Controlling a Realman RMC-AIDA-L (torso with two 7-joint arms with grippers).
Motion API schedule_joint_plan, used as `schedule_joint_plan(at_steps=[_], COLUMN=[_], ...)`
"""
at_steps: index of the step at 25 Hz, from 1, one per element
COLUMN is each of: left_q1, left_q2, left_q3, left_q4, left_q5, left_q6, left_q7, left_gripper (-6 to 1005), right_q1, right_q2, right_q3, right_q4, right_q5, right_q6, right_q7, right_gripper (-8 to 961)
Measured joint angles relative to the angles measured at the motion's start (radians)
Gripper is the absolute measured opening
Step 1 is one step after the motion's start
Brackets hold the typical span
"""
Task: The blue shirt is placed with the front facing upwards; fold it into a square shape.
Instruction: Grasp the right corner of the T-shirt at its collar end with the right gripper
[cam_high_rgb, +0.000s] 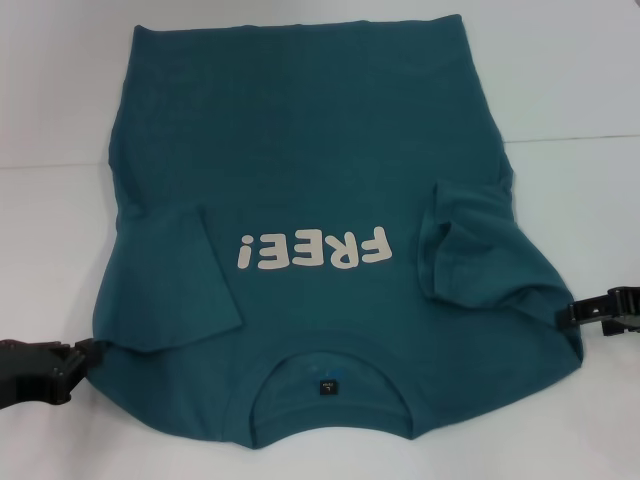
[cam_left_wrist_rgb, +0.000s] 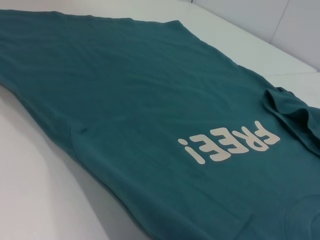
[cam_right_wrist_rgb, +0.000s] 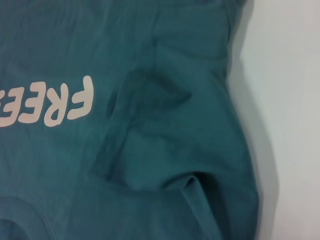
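You are looking at a bare test bench of the lab kind rather than a home: a plain white table runs out past each black tool, joined from smooth panels, carrying only one shirt.

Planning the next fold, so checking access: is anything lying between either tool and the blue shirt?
Nothing visible. The left tool and right tool sit right at the blue shirt shoulder edges, on the white table.
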Motion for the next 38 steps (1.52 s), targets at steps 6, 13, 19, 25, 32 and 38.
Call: schedule_joint_plan(at_steps=[6,13,19,25,32,38], left_q1=[0.001,0.003,0.003,0.004,0.005,0.003], left_q2=[0.000,0.000,0.000,0.000,0.000,0.000], left_q3=[-0.001,-0.004,-0.004,-0.006,-0.008,-0.008], left_q4=[0.002,0.002,0.002,0.002,-0.001,0.000], left_q5=[-0.004,-0.004,-0.004,-0.004,-0.004,-0.004], left_q6=[0.011,0.013,0.013,0.013,0.013,0.013], left_q7=[0.001,0.003,0.005,0.005,0.006,0.007], left_gripper=[4,3,3,3,3,3], right_q1=[0.015,0.018,0.025,0.030,0.031,0.026], right_q2=[0.003,0.005,0.012,0.014,0.015,0.015], right_q3=[-0.003,-0.005,-0.020,-0.047,-0.055,-0.046], right_q4=[0.034,0.054,0.060,0.073,0.083,0.075], right_q5=[0.000,0.000,0.000,-0.001,-0.018,-0.015], right_q6=[0.020,0.037,0.049,0.072,0.081,0.083], right_q7=[-0.010,-0.010,-0.011,-0.002,-0.001,-0.006], right_gripper=[874,872,866,763,515,325])
